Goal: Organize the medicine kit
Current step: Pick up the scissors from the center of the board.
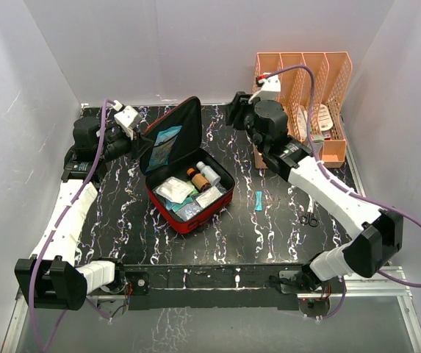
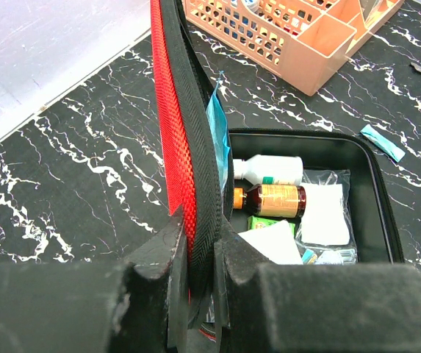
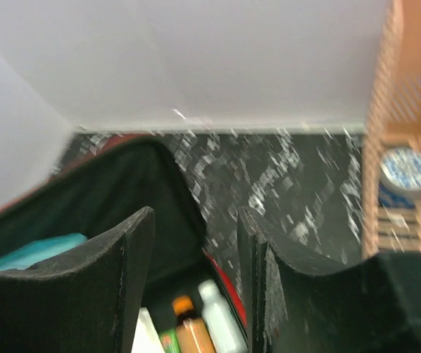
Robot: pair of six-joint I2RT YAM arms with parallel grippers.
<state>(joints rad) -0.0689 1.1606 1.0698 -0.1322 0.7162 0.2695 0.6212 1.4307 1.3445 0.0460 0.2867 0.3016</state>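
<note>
A black table (image 1: 269, 235) veined with white marbling is boxed in by plain pale walls (image 1: 195, 44) on three sides. The red medicine kit (image 1: 184, 219) lies open just left of the table's centre, its lid (image 1: 188, 121) standing upright. The left gripper (image 2: 199, 235) is pinched onto the lid's edge. The right gripper (image 3: 195, 228) hangs near the far edge, jaws parted and empty. An orange-pink file rack (image 1: 306, 73) fills the far right corner.
</note>
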